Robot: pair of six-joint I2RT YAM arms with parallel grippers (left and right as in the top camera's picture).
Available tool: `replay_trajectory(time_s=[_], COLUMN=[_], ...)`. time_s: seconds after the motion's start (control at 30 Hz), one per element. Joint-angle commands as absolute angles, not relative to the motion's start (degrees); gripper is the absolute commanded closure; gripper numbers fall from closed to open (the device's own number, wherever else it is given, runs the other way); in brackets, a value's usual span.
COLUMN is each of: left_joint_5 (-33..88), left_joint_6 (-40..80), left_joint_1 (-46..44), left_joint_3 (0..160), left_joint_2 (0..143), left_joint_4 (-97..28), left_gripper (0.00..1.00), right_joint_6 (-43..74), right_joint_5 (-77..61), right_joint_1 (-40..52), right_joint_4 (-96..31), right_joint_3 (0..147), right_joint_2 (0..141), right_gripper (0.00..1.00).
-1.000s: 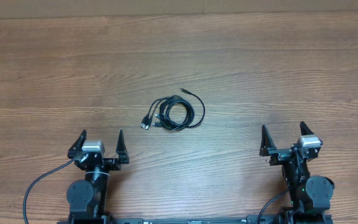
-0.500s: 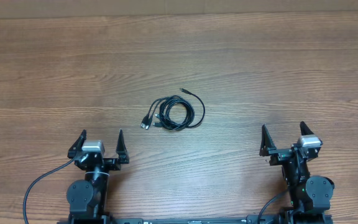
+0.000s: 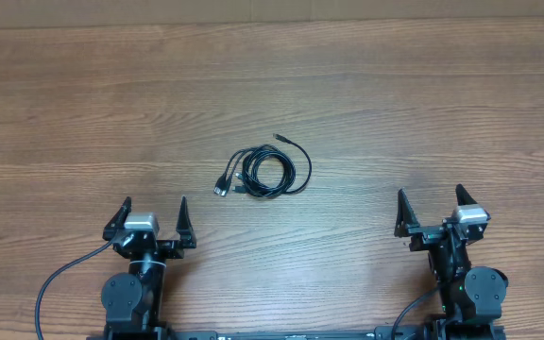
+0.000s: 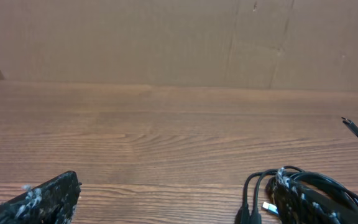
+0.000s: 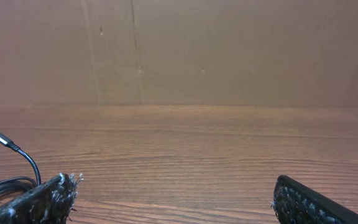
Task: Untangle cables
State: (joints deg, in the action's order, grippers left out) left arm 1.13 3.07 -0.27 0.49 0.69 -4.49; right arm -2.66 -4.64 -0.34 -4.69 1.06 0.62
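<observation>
From overhead, I see the cables [image 3: 270,170] lying as one small coiled bundle near the middle of the wooden table [image 3: 395,94]. A few plug ends poke out at the bundle's left side, and one thin end strays up and to the right. My left gripper [image 3: 154,203] sits at the near edge, below and to the left of the bundle and well apart from it. Its jaws are spread wide and grasp nothing. My right gripper [image 3: 431,194] sits at the near edge on the other side, farther from the bundle. It is likewise released, with only bare wood between its tips.

Through my left wrist camera, one dusty finger [image 4: 45,199] shows at the lower left and the other at the lower right, so the jaws are parted. The coil lies on the table just behind the right-hand one. The loose plug [image 4: 352,124] lifts off the wood at the far right, and a brown cardboard wall [image 4: 166,37] stands behind.

Through my right wrist camera, both fingertips [image 5: 309,205] sit low in the corners, wide apart. At the far left I see only an edge of the coil and the raised plug tip.
</observation>
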Motion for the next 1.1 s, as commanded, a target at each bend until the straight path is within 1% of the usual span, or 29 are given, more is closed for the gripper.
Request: replay_trajectory(time_s=[0.0, 0.07, 0.3, 0.43, 0.6, 0.8, 1.07], left_joint_5=[2.0, 2.0, 2.0, 2.0, 2.2, 7.6, 10.2], left_joint_6=[5.3, 6.0, 6.1, 6.0, 6.0, 6.0, 6.0], left_joint_1=[0.1, 0.1, 0.1, 0.1, 0.1, 0.1, 0.0], left_joint_3=[0.9, 1.8, 6.2, 10.4, 16.8, 27.6, 48.5], left_joint_2=[0.3, 0.3, 1.5, 5.1, 13.9, 28.6, 48.2], left_joint_4=[-5.6, -7.3, -13.2, -16.6, -19.7, -24.6, -42.4], left_gripper=[0.0, 0.0, 0.0, 0.0, 0.0, 0.0, 0.0], right_joint_6=[-2.8, -2.7, 4.6, 4.8, 5.6, 9.2, 9.2], right_joint_5=[-4.5, -4.5, -1.5, -1.5, -1.5, -2.0, -3.2], right_joint_1=[-0.1, -0.1, -0.1, -0.1, -0.1, -0.1, -0.1], right_joint_4=[-4.6, -5.1, -11.0, -15.0, -20.3, -27.0, -42.0], right_joint_3=[0.7, 1.5, 5.6, 8.5, 14.1, 23.0, 38.6], right_joint_2=[0.2, 0.2, 0.9, 3.3, 8.9, 19.3, 36.8], right_gripper=[0.0, 0.0, 0.0, 0.0, 0.0, 0.0, 0.0])
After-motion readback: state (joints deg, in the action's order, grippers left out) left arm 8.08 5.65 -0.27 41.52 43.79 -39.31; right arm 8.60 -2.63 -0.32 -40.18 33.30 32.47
